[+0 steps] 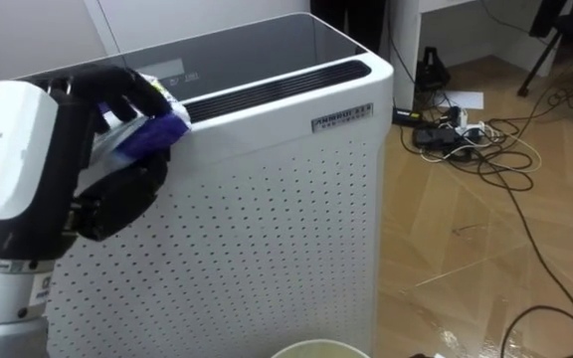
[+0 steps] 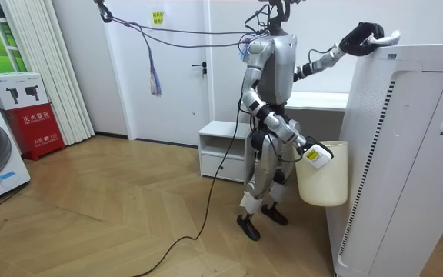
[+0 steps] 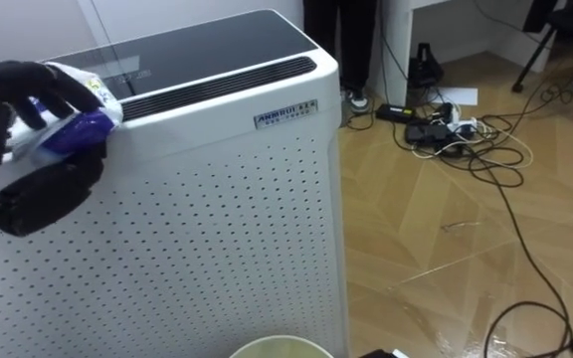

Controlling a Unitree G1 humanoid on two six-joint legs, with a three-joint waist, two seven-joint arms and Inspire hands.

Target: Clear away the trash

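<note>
The black left hand [image 1: 104, 89] is curled tight round a crumpled, glossy blue-and-white wrapper [image 1: 157, 127], pinching it at the top edge of a tall white purifier [image 1: 267, 199]. The purifier has a smooth dark top, a slotted vent and a front dotted with fine holes. Below the hand lies the round cream rim of a bucket [image 1: 316, 348]. In the room view the bucket hangs at the right hand [image 2: 308, 148], whose grip I cannot tell. Right of the purifier, tangled black cables [image 1: 476, 139] sprawl over the wooden floor [image 1: 466, 259].

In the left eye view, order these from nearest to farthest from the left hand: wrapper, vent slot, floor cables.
1. The wrapper, in the left hand.
2. The vent slot, on the purifier top, right of it.
3. The cables, on the floor, far right.
</note>
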